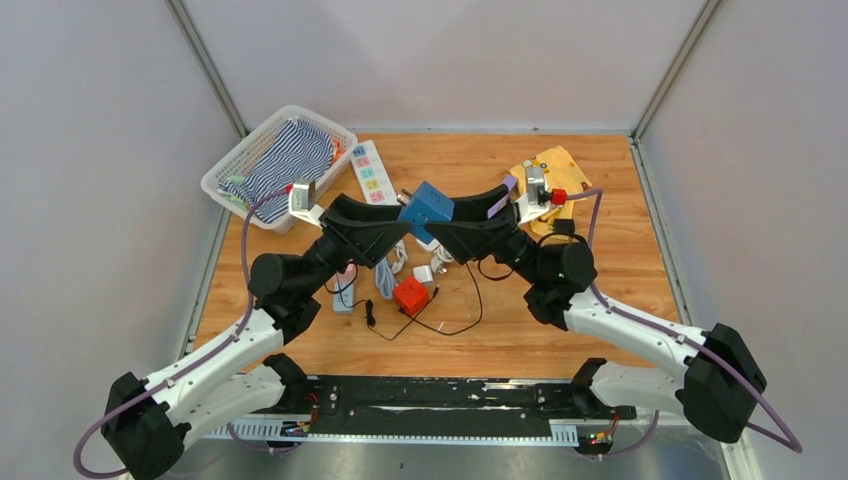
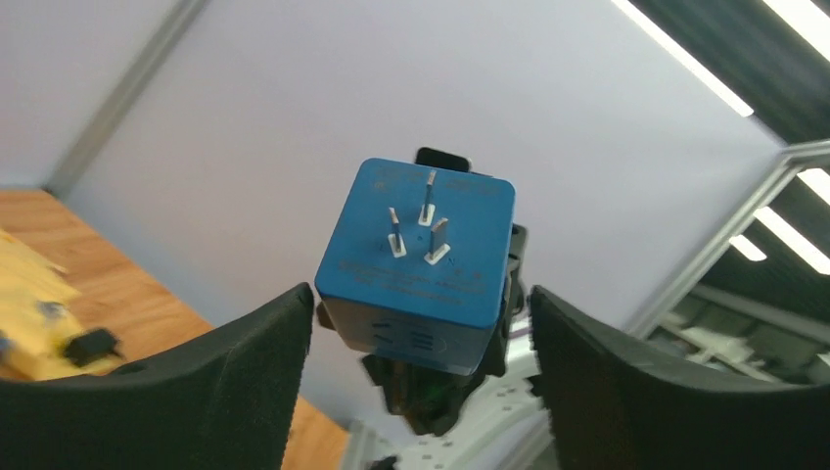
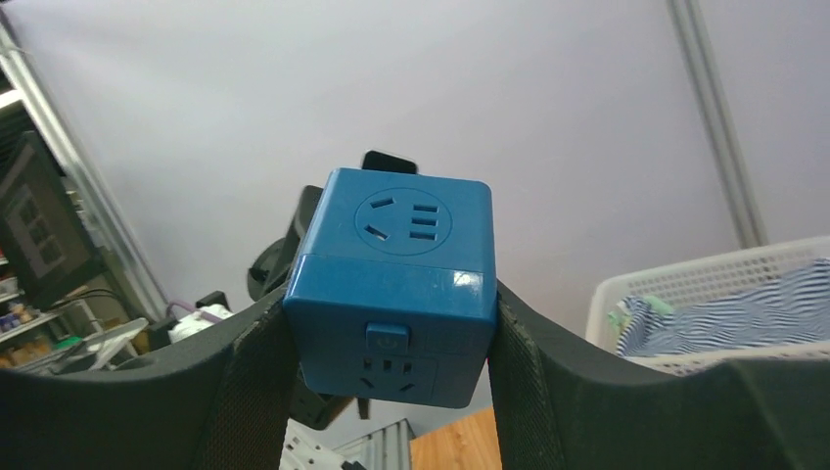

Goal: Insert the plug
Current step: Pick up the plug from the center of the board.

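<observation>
blue cube adapter, pinched between fingers

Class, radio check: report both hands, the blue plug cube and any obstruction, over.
Right hand clamped on blue plug cube, held aloft. Left hand open, flanking its pronged face. Power strip sockets uncovered.

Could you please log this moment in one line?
right gripper: shut on blue plug cube | left gripper: flanks cube, grip unclear | power strip: untouched

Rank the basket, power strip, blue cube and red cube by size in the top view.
Largest first: basket, power strip, blue cube, red cube. The blue cube is raised, nearer the camera: last pair unsure.
</observation>
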Motion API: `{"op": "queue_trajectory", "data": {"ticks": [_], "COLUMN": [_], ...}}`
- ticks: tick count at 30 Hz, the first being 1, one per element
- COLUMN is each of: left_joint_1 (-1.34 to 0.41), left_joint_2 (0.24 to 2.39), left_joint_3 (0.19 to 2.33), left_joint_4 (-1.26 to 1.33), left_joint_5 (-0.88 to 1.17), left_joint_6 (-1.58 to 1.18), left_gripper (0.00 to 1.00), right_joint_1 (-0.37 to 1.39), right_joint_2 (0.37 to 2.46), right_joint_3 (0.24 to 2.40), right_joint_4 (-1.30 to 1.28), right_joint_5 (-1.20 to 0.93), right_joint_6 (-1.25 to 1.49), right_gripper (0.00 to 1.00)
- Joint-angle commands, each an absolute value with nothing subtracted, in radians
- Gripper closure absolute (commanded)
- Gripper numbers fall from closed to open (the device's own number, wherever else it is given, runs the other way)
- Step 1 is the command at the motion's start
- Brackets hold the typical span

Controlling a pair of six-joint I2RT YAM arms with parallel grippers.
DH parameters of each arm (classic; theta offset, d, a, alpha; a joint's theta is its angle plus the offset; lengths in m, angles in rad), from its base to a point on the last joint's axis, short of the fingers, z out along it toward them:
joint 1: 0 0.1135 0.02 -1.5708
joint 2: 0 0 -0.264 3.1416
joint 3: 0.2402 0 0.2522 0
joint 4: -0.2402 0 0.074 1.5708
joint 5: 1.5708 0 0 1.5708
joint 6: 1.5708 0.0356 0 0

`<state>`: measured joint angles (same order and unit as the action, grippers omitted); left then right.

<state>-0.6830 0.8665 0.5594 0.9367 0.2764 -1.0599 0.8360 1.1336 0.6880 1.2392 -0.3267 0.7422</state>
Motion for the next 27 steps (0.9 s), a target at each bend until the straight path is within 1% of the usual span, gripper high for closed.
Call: {"op": "queue_trajectory", "data": {"ticks": [1,2,4,8,12,15,19,21,23,25,27], "left_joint_1": [-0.687,-0.687,-0.687,-0.685,-0.657,-0.607,-0.565,-0.564,-0.565,-0.565,-0.564], "left_joint_2": [0.815,0.81,0.805,0.79,0.802,0.852,1.005,1.112,1.235,1.342,1.407], "left_joint_3": [0.536,0.529,0.522,0.537,0.613,0.677,0.804,0.912,1.065,1.191,1.258], "left_joint_4": [0.868,0.848,0.808,0.618,0.373,0.244,0.107,-0.044,-0.195,-0.272,-0.272], "left_joint_5": [0.231,0.226,0.223,0.165,0.015,-0.061,-0.149,-0.208,-0.238,-0.212,-0.136], "left_joint_6": [-1.005,-0.989,-0.943,-0.809,-0.645,-0.558,-0.387,-0.308,-0.234,-0.166,-0.124], "left_gripper": [0.03,0.01,0.0,0.0,0.0,0.0,0.0,0.0,0.0,0.0,0.04], "right_joint_1": [0.815,0.812,0.804,0.78,0.777,0.777,0.777,0.776,0.777,0.777,0.775], "right_joint_2": [1.041,1.02,0.971,0.888,0.813,0.771,0.712,0.696,0.691,0.688,0.682], "right_joint_3": [0.663,0.661,0.656,0.65,0.662,0.658,0.632,0.642,0.658,0.663,0.656], "right_joint_4": [1.198,1.144,1.04,0.851,0.602,0.478,0.376,0.297,0.217,0.156,0.105], "right_joint_5": [-0.233,-0.222,-0.192,-0.149,-0.103,-0.089,-0.073,-0.026,0.028,0.059,0.089], "right_joint_6": [0.642,0.614,0.551,0.472,0.385,0.352,0.312,0.285,0.26,0.241,0.24], "right_gripper": [0.8,0.8,0.82,0.83,0.84,0.83,0.83,0.83,0.83,0.83,0.83]}}
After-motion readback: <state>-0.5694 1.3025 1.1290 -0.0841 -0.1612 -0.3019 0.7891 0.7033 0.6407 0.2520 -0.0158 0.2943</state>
